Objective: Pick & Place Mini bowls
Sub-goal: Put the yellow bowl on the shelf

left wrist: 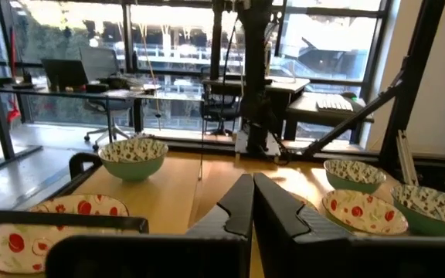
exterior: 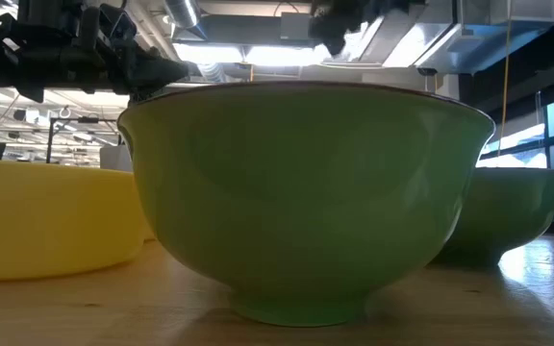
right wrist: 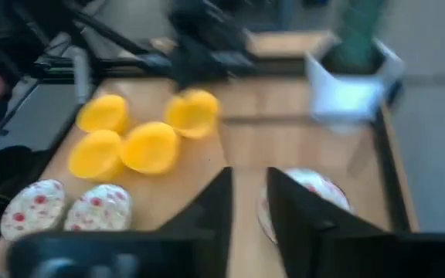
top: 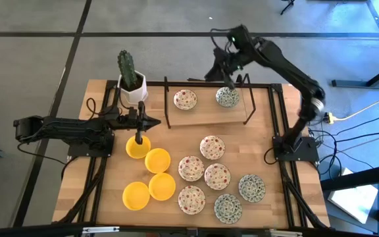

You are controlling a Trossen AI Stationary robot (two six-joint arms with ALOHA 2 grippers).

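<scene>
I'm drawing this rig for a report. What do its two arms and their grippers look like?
Both arms are black, built of slim jointed links on dark bases. The left arm trails black cables; the right arm shows a pale grey joint near its elbow. The left gripper and the right gripper each have two black wedge-shaped fingers.
</scene>
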